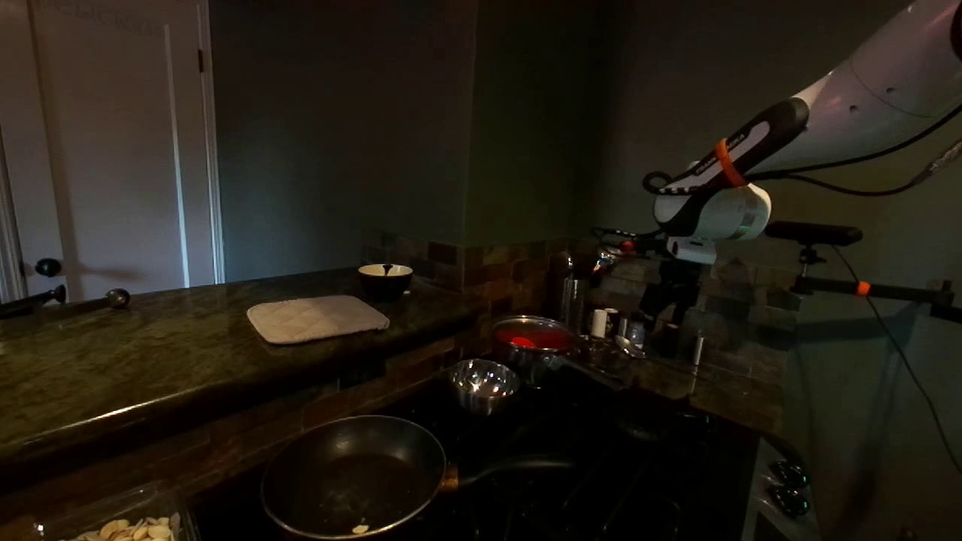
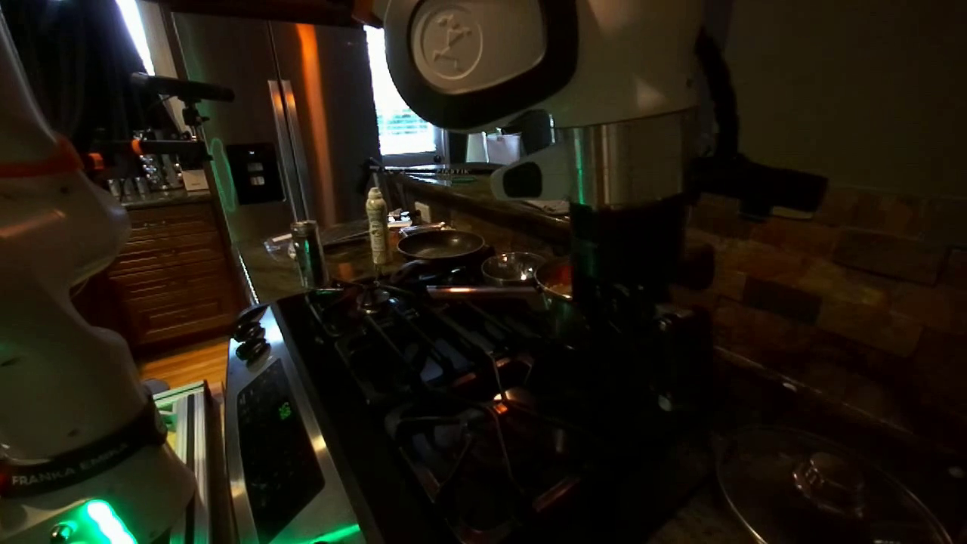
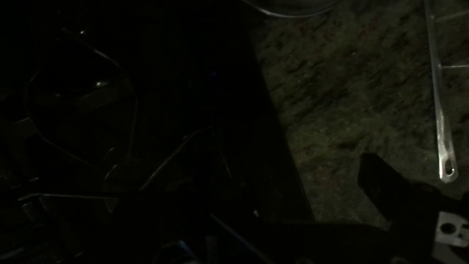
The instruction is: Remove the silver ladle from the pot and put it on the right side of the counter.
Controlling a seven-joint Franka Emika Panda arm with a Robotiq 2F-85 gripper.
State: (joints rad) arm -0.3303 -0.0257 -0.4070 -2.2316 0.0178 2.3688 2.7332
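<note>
In the wrist view, what I'm taking to be the silver ladle (image 3: 439, 117) is lying at three o'clock on the speckled tabletop (image 3: 329, 124), its handle running out of the top edge, so I'm not seeing the bowl end. In an exterior view the pot (image 1: 533, 336) is sitting at five o'clock, showing red, with no silver handle rising over its rim. I'm therefore judging the setting-down as done, and the step in hand as clearing away. My pincer (image 1: 665, 312) is hanging with its jaws apart, holding nothing I'm able to make out; only one of its fingers (image 3: 379, 183) is showing clearly, at four o'clock, and the handle's holed end is lying beyond it, outside the gap. The next move is probably calling for lifting straight up before swinging toward nine o'clock over the stove (image 2: 453, 393), without nudging that handle.
</note>
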